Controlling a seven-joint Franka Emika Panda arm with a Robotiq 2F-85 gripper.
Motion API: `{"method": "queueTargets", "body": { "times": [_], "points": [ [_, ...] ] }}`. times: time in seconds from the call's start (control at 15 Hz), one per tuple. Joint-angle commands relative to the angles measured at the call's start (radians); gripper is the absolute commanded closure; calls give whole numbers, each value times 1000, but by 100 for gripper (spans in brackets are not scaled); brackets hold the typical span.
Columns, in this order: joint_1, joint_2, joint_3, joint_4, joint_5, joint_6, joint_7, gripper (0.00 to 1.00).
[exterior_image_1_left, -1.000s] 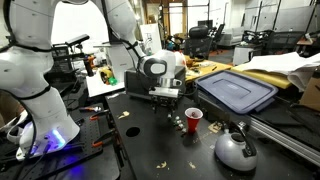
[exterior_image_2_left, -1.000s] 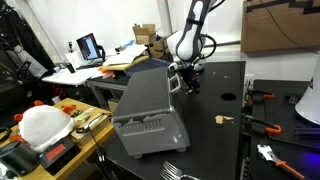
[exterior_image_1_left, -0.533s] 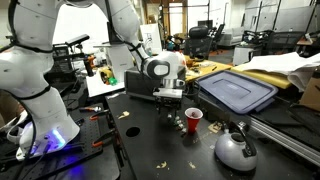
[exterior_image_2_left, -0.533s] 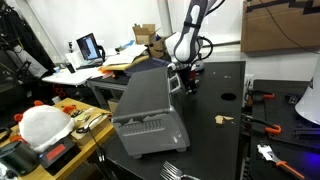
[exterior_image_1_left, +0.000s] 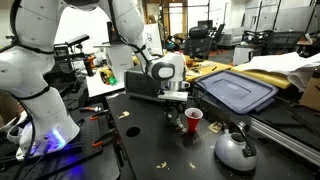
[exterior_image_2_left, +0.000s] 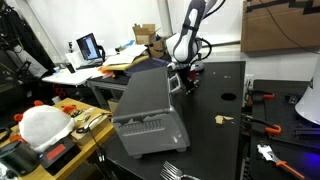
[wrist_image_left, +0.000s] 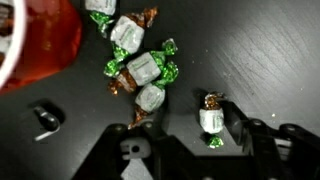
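Hovering low over the black bench (exterior_image_1_left: 140, 145), the end effector (exterior_image_1_left: 172, 110) pointed straight down just beside a red plastic cup (exterior_image_1_left: 193, 119) that stood upright on the bench top. In the wrist view the end effector (wrist_image_left: 192, 130) had its jaws at a middling width, clearly apart, and a single green-and-silver wrapped candy (wrist_image_left: 211, 121) lay on the bench between them, closer to one finger than the other; whether that finger touched it could not be told. A cluster of similar wrapped candies (wrist_image_left: 135, 62) lay loose just beyond the fingertips, reaching toward the red cup's rim (wrist_image_left: 40, 45). In an exterior view a silver kettle (exterior_image_1_left: 235, 150) sat nearer the camera, and a blue-grey bin lid (exterior_image_1_left: 237, 90) lay behind the cup.
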Motion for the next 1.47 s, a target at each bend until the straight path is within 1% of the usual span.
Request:
{"method": "queueTargets", "body": {
  "times": [0.0, 0.13, 0.2, 0.27, 0.33, 0.4, 0.6, 0.73, 1.0, 1.13, 1.4],
  "points": [
    [-34, 10, 26, 23, 49, -12, -35, 73],
    [-42, 2, 36, 23, 73, -13, -34, 85],
    [-43, -2, 38, 22, 82, -15, -29, 95],
    [-42, -12, 41, 18, 93, -25, -25, 98],
    [-42, -19, 47, 14, 105, -28, -23, 95],
    [-40, -27, 50, 7, 113, -30, -18, 94],
    [-29, -67, 52, -16, 129, -47, -2, 94],
    [-18, -102, 40, -30, 123, -64, 20, 94],
    [-3, -180, 4, -52, 104, -89, 67, 94],
    [14, -235, -23, -80, 91, -81, 121, 94],
    [37, -286, -102, -71, 24, -61, 251, 94]
  ]
}}
